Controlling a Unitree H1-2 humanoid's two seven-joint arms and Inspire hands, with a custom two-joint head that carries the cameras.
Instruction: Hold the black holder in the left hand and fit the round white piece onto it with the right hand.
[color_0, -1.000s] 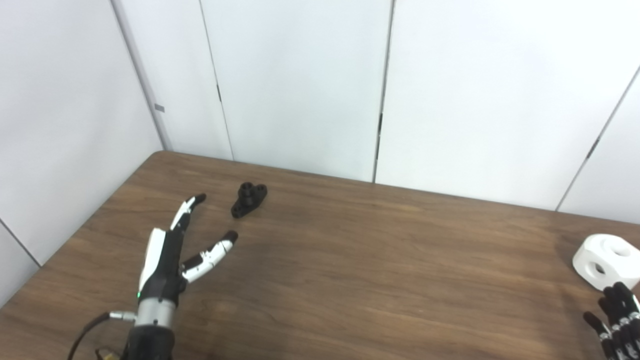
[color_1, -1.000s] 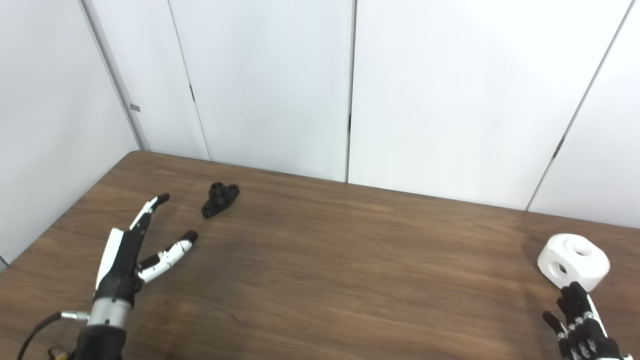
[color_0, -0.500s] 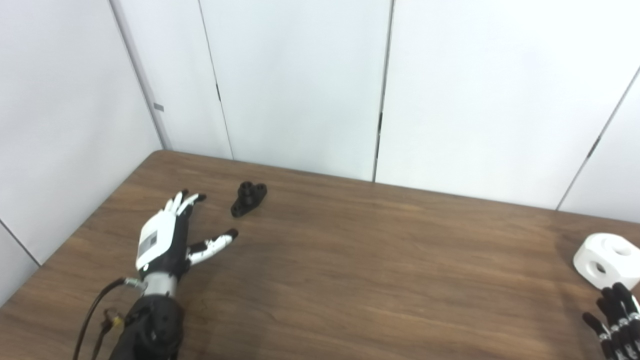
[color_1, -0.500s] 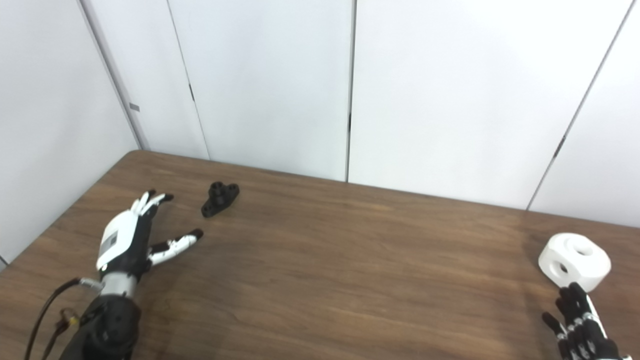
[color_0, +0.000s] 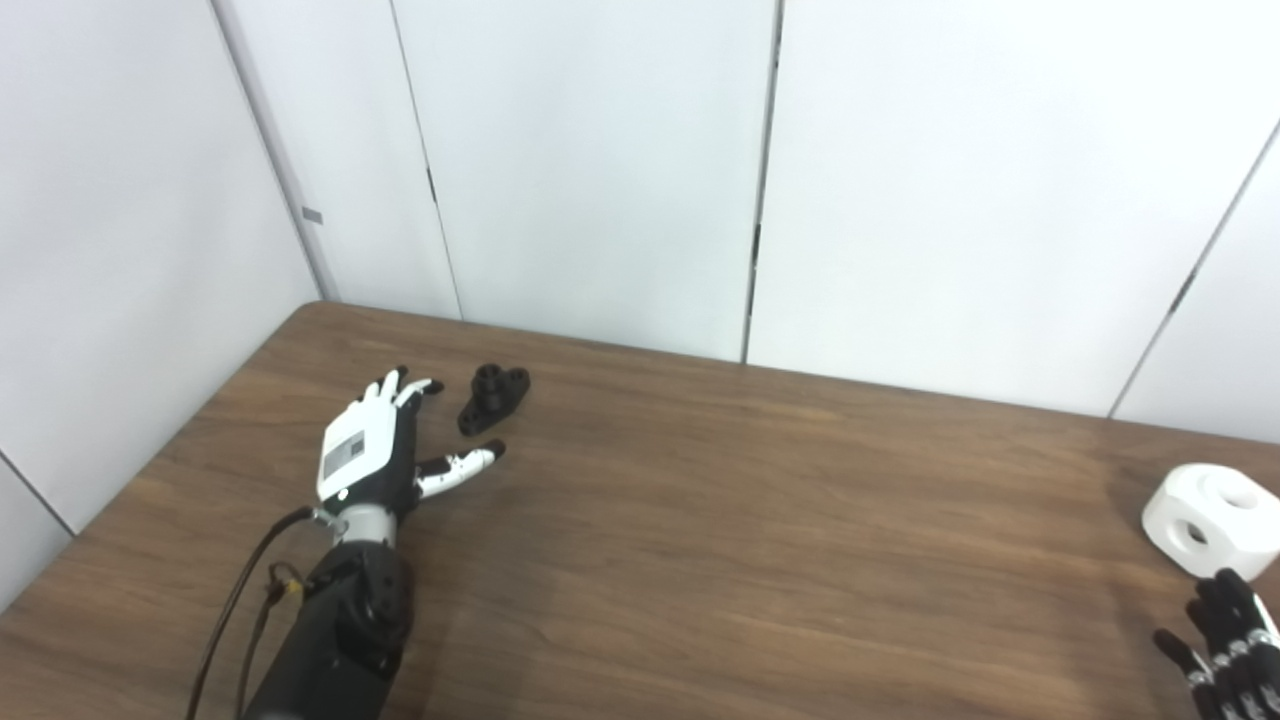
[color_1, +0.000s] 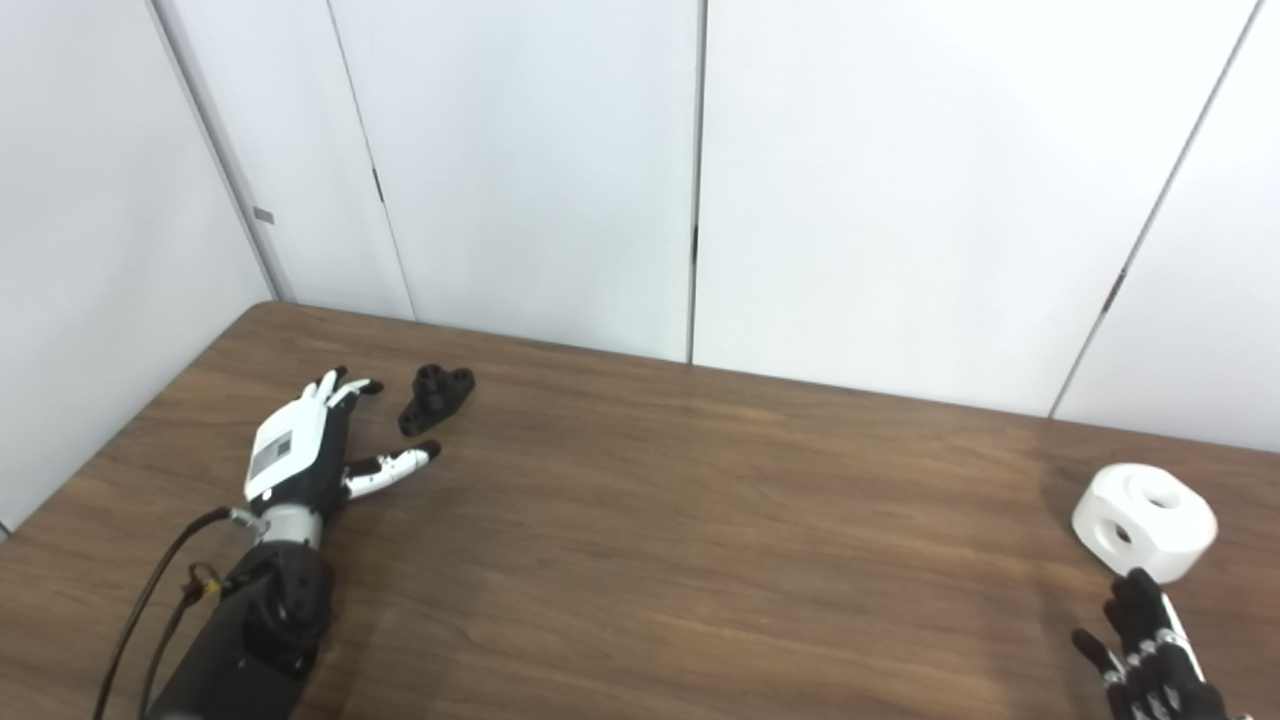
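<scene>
The black holder lies on the wooden table near its far left corner. My left hand is open, palm down, just left of and in front of the holder, with its fingers beside it and the thumb below it, not touching. The round white piece with holes sits on the table at the right of the view. My right hand is open at the bottom right, its fingertips just short of the white piece.
White wall panels stand behind the table's far edge. The left table edge runs diagonally well to the left of my left forearm, from which a cable hangs.
My left hand has turned palm down and moved forward and right, ending close to the black holder. The right hand has barely shifted. The view has shifted slightly.
</scene>
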